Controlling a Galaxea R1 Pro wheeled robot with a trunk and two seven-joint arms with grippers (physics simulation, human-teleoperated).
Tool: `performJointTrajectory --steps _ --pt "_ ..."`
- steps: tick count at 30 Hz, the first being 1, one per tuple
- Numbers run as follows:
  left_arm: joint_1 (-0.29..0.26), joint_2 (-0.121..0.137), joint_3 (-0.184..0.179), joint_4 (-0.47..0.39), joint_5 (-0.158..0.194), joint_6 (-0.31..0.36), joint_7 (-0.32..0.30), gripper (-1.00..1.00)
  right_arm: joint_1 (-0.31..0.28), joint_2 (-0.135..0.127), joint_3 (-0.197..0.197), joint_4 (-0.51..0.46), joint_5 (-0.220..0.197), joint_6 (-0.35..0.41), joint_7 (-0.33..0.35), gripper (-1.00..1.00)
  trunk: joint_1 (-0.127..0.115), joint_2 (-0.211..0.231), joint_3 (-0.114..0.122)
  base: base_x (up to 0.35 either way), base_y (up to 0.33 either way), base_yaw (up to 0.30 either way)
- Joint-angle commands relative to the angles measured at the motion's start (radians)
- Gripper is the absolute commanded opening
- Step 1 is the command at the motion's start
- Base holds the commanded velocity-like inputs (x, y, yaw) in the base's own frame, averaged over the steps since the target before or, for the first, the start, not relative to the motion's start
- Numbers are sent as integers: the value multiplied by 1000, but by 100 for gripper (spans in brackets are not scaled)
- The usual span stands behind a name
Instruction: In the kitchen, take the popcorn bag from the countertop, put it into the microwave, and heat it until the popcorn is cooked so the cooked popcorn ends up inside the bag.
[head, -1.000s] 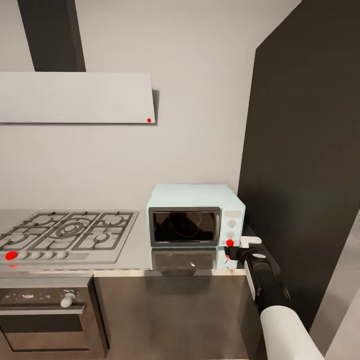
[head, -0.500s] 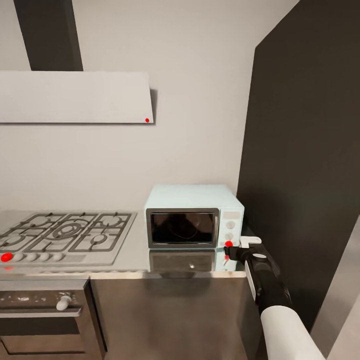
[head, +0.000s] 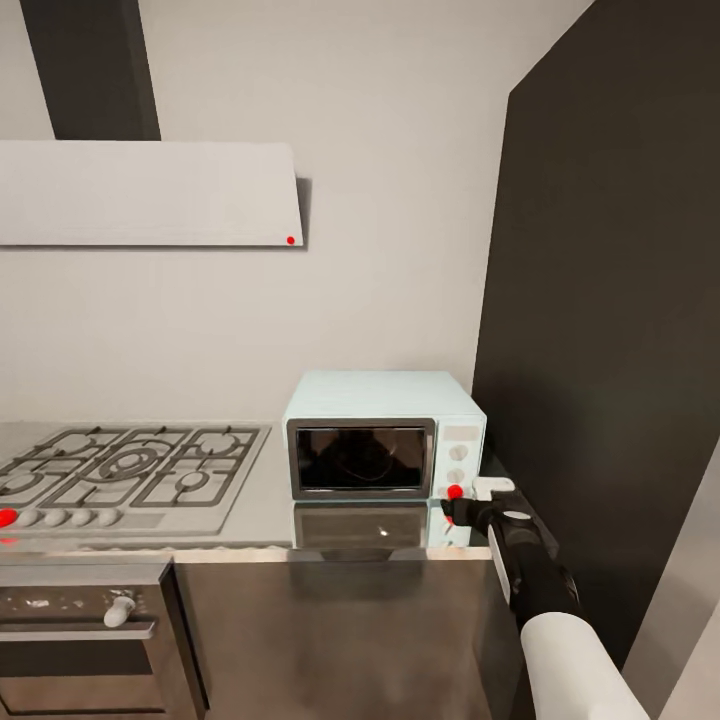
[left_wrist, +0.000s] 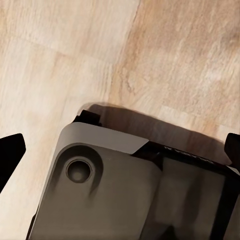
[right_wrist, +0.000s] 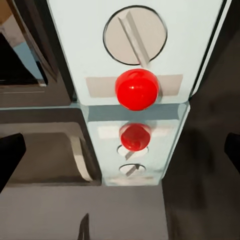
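The pale blue microwave (head: 385, 435) stands on the steel countertop (head: 265, 505) with its dark glass door closed. The popcorn bag and the popcorn are out of view. My right gripper (head: 452, 508) hovers just in front of the microwave's side panel, below the red dot (head: 455, 491). In the right wrist view the red dot (right_wrist: 136, 89) sits under a round knob (right_wrist: 135, 35), and the right gripper (right_wrist: 120, 155) is open with nothing between its fingers. My left gripper (left_wrist: 120, 150) is open over my own grey base and a wooden floor (left_wrist: 75, 50).
A gas hob (head: 130, 470) lies left of the microwave, with a black oven (head: 85, 630) below it and a white hood (head: 150, 193) above. A tall dark cabinet (head: 610, 300) rises right beside the microwave and my right arm.
The camera has shifted a little, so the whole picture slid left. My right gripper has crept slightly towards the panel under the red dot.
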Motion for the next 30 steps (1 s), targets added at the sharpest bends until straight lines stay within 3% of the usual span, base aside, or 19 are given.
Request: performJointTrajectory --steps 1,8,13,22,23,30 --pt "-1 0 -3 0 5 -2 3 100 -1 1 -5 -1 10 3 8 100 0 -1 -2 0 0 0" --pt "-1 0 -3 0 4 -2 3 100 -1 0 -6 0 12 3 7 100 0 -1 -2 3 0 0" --pt "0 0 -3 0 4 -1 3 100 -1 -26 -6 1 8 2 9 100 0 -1 -2 152 0 0" --pt "-1 1 -3 0 5 -1 2 100 -1 -31 -6 1 8 2 6 100 0 -1 -2 53 0 0" --pt "-1 1 -3 0 5 -1 2 100 -1 -30 -5 2 8 1 6 -100 0 -1 -2 2 0 0" --pt "-1 1 -3 0 5 -1 2 100 -1 -26 -5 4 8 7 4 -100 0 -1 -2 0 0 0"
